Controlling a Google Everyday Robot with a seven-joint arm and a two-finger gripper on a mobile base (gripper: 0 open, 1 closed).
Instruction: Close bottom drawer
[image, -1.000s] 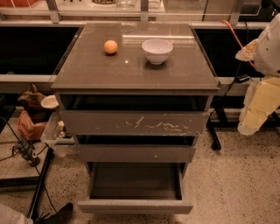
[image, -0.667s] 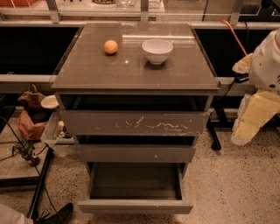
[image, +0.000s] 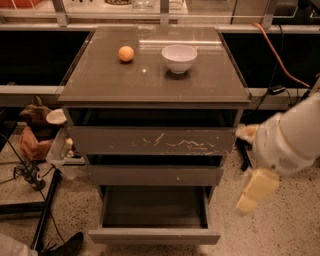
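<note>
The bottom drawer (image: 154, 235) of the grey-brown cabinet is pulled far out. Its plain flat front faces me at the lower edge of the camera view, and a dark rectangular tray (image: 154, 206) shows inside. Above it sit a drawer front with a small white speck (image: 155, 175) and a taller front with white scratches (image: 150, 140), both out a little. My arm hangs at the right of the cabinet, and its cream-coloured gripper (image: 256, 190) points down beside the bottom drawer's right side, apart from it.
An orange (image: 126, 53) and a white bowl (image: 179, 58) sit on the cabinet top (image: 100, 82). Clutter, a stand and cables (image: 35, 150) crowd the floor at the left. An orange cable (image: 280, 57) runs behind at the right. Speckled floor lies at the right.
My arm has come down and to the left, from the upper right of the cabinet to beside its lower right side. The drawers have not moved.
</note>
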